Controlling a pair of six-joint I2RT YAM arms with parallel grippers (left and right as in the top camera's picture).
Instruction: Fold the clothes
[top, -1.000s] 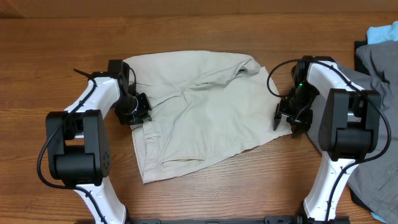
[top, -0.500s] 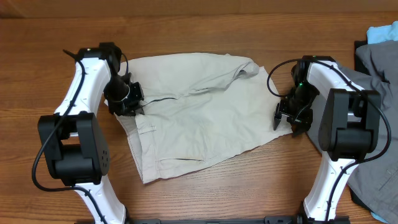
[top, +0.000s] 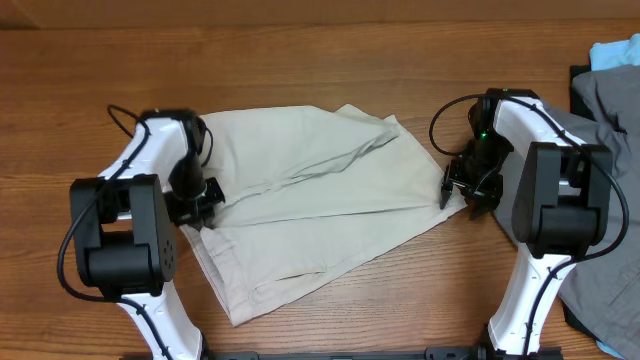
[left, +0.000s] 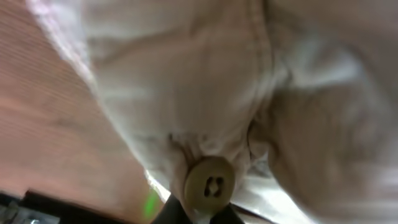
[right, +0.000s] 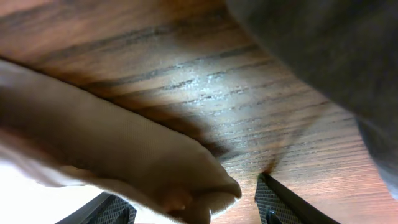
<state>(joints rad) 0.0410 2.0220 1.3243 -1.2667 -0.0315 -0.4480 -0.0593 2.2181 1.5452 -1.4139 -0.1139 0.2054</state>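
Observation:
The clothes are pale beige shorts (top: 320, 205) lying spread across the middle of the table, with folds running toward the right. My left gripper (top: 196, 206) is shut on the shorts' left edge. In the left wrist view its dark fingertips (left: 180, 214) pinch the cloth (left: 186, 74) just below a round button (left: 209, 183). My right gripper (top: 462, 190) stands open at the shorts' right corner. That corner (right: 180, 174) lies on the wood between the two textured fingers (right: 281, 202), untouched by either.
A grey garment (top: 600, 100) lies heaped at the right edge behind my right arm and fills the upper right of the right wrist view (right: 323, 56). A light blue garment (top: 615, 52) sits at the far right corner.
My left gripper has closed on the waistband and pulled it toward the front left, drawing the shorts flatter and their far edge nearer. The right arm has stayed put.

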